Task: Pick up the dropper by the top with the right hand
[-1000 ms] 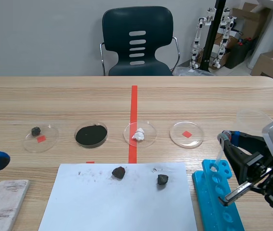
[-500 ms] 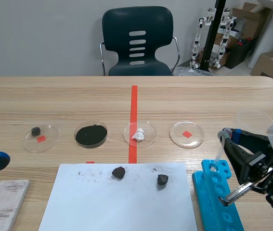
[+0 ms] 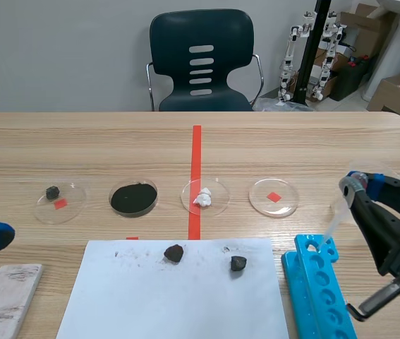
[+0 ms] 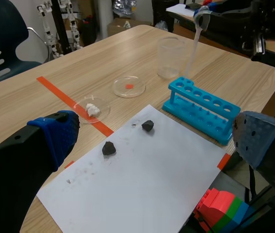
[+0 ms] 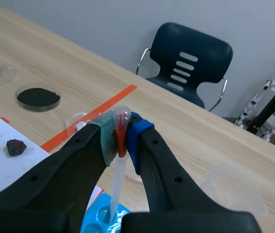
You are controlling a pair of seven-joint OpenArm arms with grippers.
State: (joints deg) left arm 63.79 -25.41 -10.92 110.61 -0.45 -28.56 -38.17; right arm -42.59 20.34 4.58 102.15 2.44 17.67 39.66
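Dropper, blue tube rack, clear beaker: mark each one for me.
dropper (image 5: 117,179), right wrist view, stem under the bulb.
blue tube rack (image 3: 297,286), scene view, its long side wall.
clear beaker (image 4: 170,60), left wrist view, side wall.

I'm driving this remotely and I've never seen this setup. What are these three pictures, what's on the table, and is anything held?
These are two robot arms at a wooden table. The wide picture looks from between them; the other two come from a camera on each wrist. The right end effector is shut on the top of a clear dropper, whose tip hangs at the end hole of the blue tube rack. The left end effector is open and holds nothing. Also there: a white paper sheet with two dark lumps, four petri dishes, and a clear beaker.
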